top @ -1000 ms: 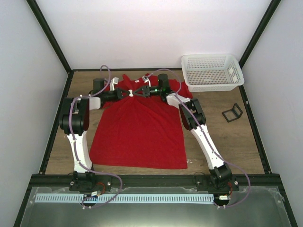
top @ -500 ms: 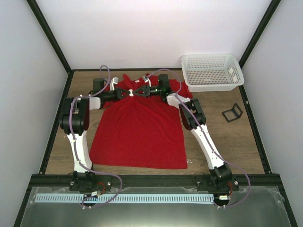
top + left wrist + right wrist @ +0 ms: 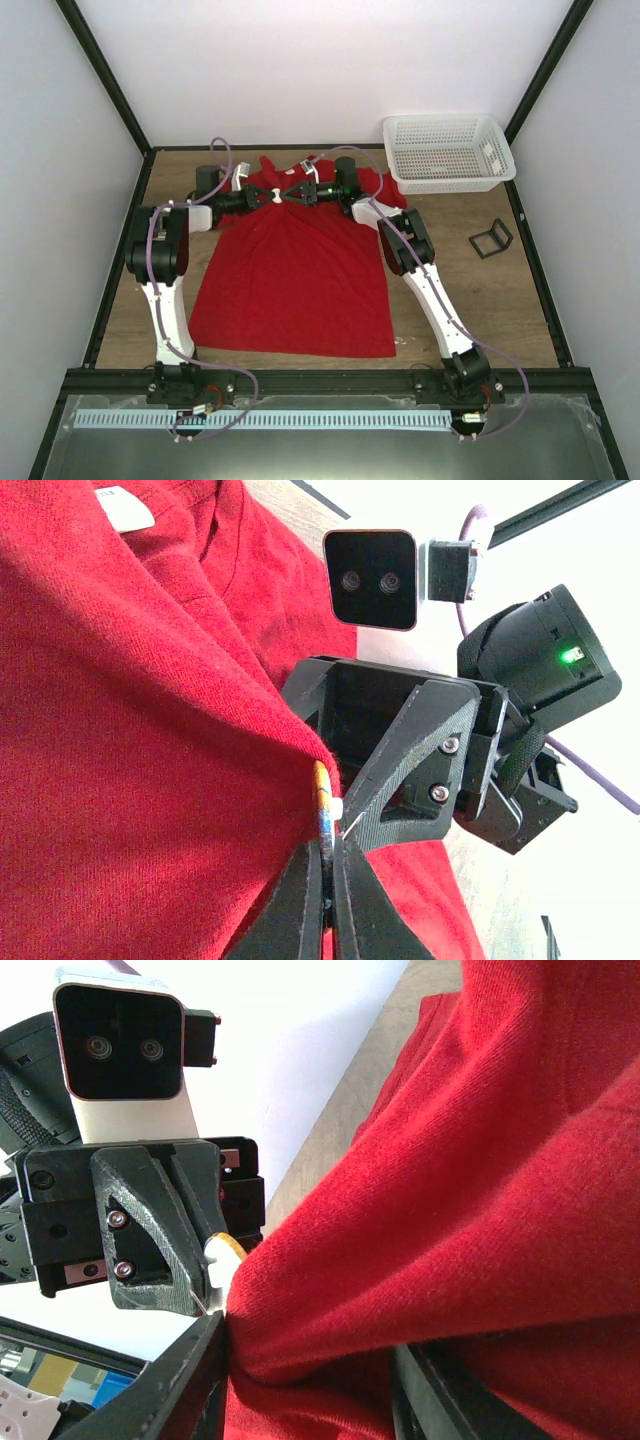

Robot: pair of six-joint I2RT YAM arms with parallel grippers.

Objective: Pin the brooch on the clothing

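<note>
Two-way meeting, nose to nose, in the upper centre of the top view, over the neck end of the red T-shirt (image 3: 290, 290) lying on the table (image 3: 480, 300). Left gripper (image 3: 325, 890): pressed together, pinching the brooch (image 3: 321, 805) edge-on against a raised fold of shirt. Right gripper (image 3: 310, 1380): spread apart, straddling that same fold from the opposite side.

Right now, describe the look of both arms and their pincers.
The left arm and right arm have white links with black joints and a lilac cable along each. The left pincer and right pincer are black, with angular triangular fingers fastened by silver screws. Each wrist carries a white-cased twin-lens camera.
</note>
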